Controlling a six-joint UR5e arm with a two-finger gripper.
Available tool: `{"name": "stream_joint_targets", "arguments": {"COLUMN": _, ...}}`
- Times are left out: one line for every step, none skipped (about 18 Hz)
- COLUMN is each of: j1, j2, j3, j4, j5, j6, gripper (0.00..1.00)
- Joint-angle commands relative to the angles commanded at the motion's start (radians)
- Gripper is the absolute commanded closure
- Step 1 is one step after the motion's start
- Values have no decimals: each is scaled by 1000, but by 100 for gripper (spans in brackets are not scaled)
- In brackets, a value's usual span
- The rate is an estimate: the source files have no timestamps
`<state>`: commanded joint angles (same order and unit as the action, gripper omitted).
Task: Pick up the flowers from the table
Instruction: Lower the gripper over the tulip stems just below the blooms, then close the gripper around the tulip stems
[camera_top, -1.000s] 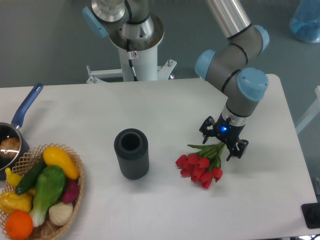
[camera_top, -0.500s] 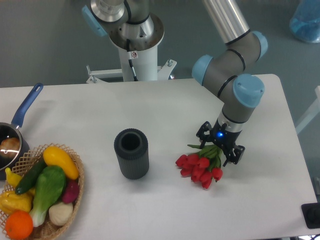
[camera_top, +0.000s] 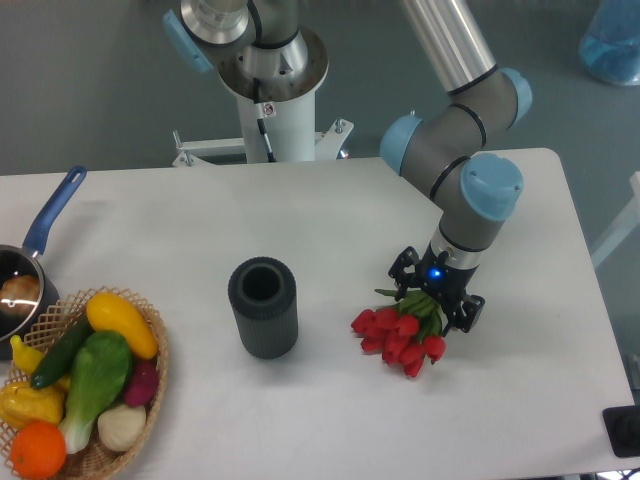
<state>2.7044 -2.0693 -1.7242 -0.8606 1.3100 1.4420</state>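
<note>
Camera view from above the table (camera_top: 200, 220), so here's what you've got. Your gripper (camera_top: 436, 300) is down low on the right-hand part of the white top, pointing at the surface, with a little blue light glowing on its body. Its two black fingers (camera_top: 404, 270) stand apart on either side of the leafy end of the flowers (camera_top: 400, 333) — one up-left of the greenery, the other down-right of it. They look spread rather than clamped, but from this angle I honestly can't tell if they're touching the leaves or stems, or gripping anything.

The flowers themselves lie flat on the table: red tulip heads bunched toward the lower left, green leaves fanning up toward the gripper. The stems go under the gripper body, so you can't see their upper ends.

Left of the bunch, well apart, a dark grey ribbed vase (camera_top: 263, 306) stands upright with its open mouth facing up. Over in the lower left corner there's a wicker basket (camera_top: 150, 322) stuffed with vegetables — yellow, green, orange, a purplish one. Just beside it at the left edge sits a small pan with a blue handle (camera_top: 55, 210) angled up and to the right. The arm's white base pedestal (camera_top: 275, 100) stands behind the far edge of the table.
</note>
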Motion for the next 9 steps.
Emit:
{"name": "stream_joint_targets", "arguments": {"j1": 0, "j2": 0, "j3": 0, "j4": 0, "j5": 0, "j6": 0, "gripper": 0}}
{"name": "stream_joint_targets", "arguments": {"j1": 0, "j2": 0, "j3": 0, "j4": 0, "j5": 0, "j6": -2, "gripper": 0}}
{"name": "stream_joint_targets", "arguments": {"j1": 0, "j2": -2, "j3": 0, "j4": 0, "j5": 0, "j6": -2, "gripper": 0}}
{"name": "stream_joint_targets", "arguments": {"j1": 0, "j2": -5, "j3": 0, "j4": 0, "j5": 0, "j6": -2, "gripper": 0}}
{"name": "stream_joint_targets", "arguments": {"j1": 0, "j2": -8, "j3": 0, "j4": 2, "j5": 0, "j6": -2, "gripper": 0}}
{"name": "stream_joint_targets", "arguments": {"j1": 0, "j2": -8, "j3": 0, "j4": 2, "j5": 0, "j6": -2, "gripper": 0}}
{"name": "stream_joint_targets", "arguments": {"j1": -5, "j2": -8, "j3": 0, "j4": 2, "j5": 0, "j6": -2, "gripper": 0}}
{"name": "stream_joint_targets", "arguments": {"j1": -5, "j2": -8, "j3": 0, "j4": 2, "j5": 0, "j6": -2, "gripper": 3}}
{"name": "stream_joint_targets", "arguments": {"j1": -5, "j2": -6, "j3": 0, "j4": 2, "j5": 0, "j6": -3, "gripper": 11}}
